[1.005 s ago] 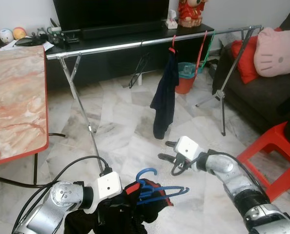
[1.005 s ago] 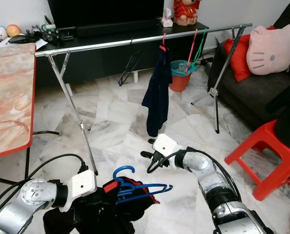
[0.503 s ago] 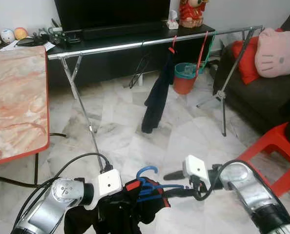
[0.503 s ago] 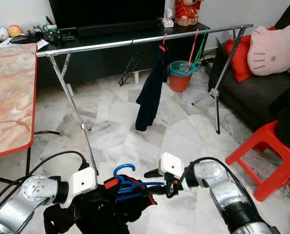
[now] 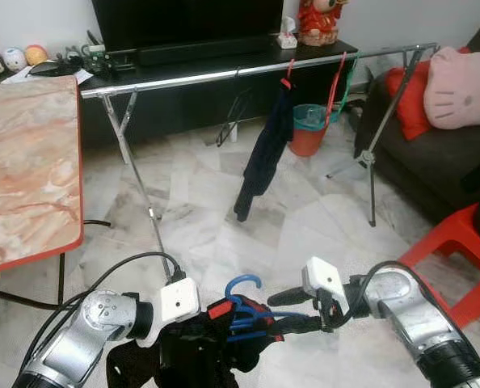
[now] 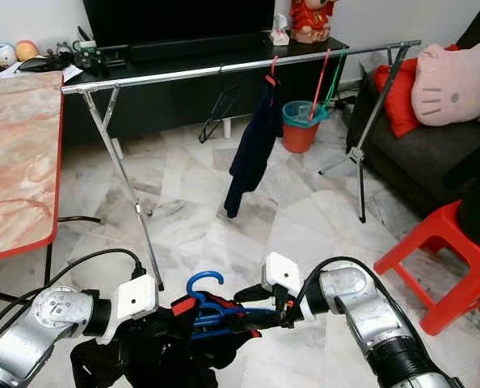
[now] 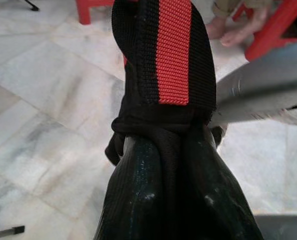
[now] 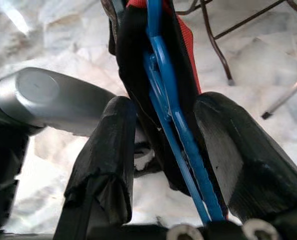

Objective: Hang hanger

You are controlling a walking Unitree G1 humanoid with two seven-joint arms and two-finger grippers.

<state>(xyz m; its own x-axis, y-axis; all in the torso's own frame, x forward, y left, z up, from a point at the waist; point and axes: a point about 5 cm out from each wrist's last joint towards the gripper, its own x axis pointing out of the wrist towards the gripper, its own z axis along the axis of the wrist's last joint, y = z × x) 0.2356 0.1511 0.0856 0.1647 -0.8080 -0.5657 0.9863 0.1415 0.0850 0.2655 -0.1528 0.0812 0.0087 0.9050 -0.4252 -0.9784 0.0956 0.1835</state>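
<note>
Low in front of the robot, the left gripper (image 7: 163, 200) is clamped tight on a black garment (image 5: 191, 356) with a red strap (image 7: 173, 50), the cloth bunched between its two fingers. The blue hanger (image 5: 252, 311) is partly inside that garment, its hook curling upward just above the bundle. The right gripper (image 8: 173, 165) comes in from the right with its jaws spread, one finger (image 8: 108, 160) on each side of the hanger's blue bars and the dark cloth; the bars run between the fingers, and whether the pads actually touch them cannot be told. Beyond the hanger, across the marble floor (image 5: 200, 202), stands the chrome rail (image 5: 224, 74) on its crossed legs. A dark garment (image 5: 264, 153) hangs from the rail on a red hanger (image 5: 287, 74), and another red hanger (image 5: 334, 81) hangs further right. To the rail's left is the marble desk (image 5: 22, 162); to its right a red stool (image 5: 458, 242) and a pink cushion (image 5: 462, 77). Behind the rail, a red bucket (image 5: 309, 129).
</note>
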